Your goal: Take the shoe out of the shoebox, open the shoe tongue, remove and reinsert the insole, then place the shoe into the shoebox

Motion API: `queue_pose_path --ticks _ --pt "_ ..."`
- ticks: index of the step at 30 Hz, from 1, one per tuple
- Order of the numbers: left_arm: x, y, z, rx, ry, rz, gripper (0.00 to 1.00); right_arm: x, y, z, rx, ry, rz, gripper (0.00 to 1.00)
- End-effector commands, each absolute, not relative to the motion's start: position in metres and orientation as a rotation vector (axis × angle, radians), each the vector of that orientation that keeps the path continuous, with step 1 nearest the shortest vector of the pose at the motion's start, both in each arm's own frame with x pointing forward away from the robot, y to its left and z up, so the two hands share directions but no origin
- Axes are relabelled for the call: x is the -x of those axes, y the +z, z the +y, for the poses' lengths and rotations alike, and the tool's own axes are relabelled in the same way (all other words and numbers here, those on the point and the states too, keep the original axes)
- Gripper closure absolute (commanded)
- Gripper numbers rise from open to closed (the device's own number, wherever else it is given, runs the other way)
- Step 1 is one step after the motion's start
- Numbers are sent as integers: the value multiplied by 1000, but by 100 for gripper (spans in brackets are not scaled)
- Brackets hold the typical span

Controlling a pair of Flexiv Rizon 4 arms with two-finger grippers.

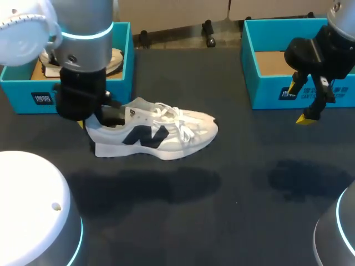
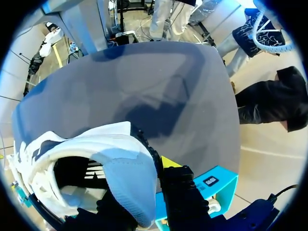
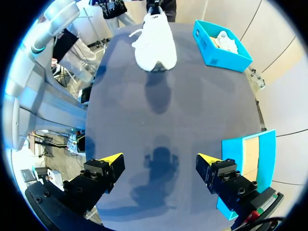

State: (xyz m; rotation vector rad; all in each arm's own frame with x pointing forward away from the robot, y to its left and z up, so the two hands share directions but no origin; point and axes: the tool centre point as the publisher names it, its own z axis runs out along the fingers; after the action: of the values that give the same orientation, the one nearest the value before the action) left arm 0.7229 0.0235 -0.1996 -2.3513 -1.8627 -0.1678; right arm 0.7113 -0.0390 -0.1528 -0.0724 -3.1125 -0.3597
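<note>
A white shoe (image 1: 161,133) with a dark side logo and white laces hangs above the dark table, toe pointing right, its shadow lying apart from it. My left gripper (image 1: 99,119) is shut on the shoe's heel. In the left wrist view the heel collar (image 2: 127,178) sits between the fingers of my left gripper (image 2: 144,180), one inside the shoe and one outside. My right gripper (image 1: 302,104) hangs open and empty in front of the right teal shoebox (image 1: 266,91). From the right wrist view, the shoe (image 3: 155,45) is far ahead of the right gripper (image 3: 160,160).
A second teal box (image 1: 127,61) at the back left holds another shoe (image 1: 113,58). The right box shows only its bare cardboard floor. The dark table (image 1: 233,183) spreads between the arms.
</note>
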Motion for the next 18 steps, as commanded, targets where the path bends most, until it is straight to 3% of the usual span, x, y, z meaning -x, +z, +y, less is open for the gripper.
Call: queue_pose_path --ticks 1,18 --pt "-727 -198 19 2340 -167 -1859 100 -713 -153 -38 74 -354 -3111 0" --pt "-724 -201 14 2332 -153 -1888 100 -713 -153 -38 74 -354 -3111 0"
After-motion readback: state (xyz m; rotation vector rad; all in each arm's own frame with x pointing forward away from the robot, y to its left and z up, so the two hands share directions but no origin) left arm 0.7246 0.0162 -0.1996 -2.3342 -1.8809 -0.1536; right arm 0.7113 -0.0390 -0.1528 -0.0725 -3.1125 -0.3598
